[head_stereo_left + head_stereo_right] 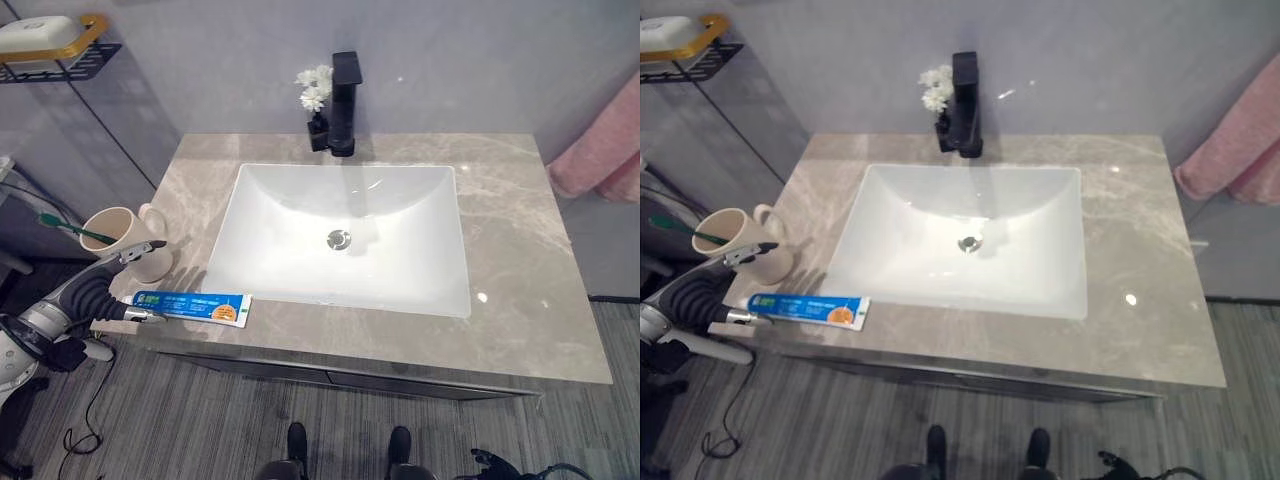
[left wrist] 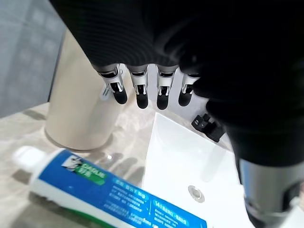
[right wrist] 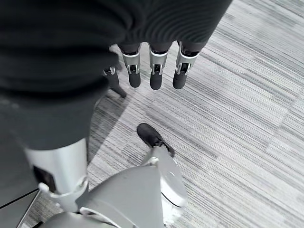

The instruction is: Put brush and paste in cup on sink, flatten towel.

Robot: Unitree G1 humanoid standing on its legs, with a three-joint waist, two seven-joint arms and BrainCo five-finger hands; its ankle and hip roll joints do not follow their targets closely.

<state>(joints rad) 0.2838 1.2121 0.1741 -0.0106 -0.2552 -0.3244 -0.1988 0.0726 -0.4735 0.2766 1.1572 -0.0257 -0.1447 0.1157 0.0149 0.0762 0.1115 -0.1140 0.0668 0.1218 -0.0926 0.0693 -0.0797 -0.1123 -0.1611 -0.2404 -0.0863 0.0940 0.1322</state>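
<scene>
In the left eye view, the left hand sits at the lower left of the frame, fingers spread and holding nothing, one above and one below the cap end of the toothpaste tube. The tube lies flat on the worktop, just beside the beige cup, which already holds the green toothbrush. A pink towel hangs at the right edge, bunched rather than flat.

In the right eye view, the worktop is glossy veined stone around a smooth white rectangular basin, with a black square tap at the back.

In the left wrist view, the fingers reach out past the tube, a soft, slick blue-and-white plastic. I judge it could slide on the polished stone or squirt sideways under a pinch, and the hand could nudge the light cup over.

In the right wrist view, the right hand hangs relaxed and empty over striped grey floor.
</scene>
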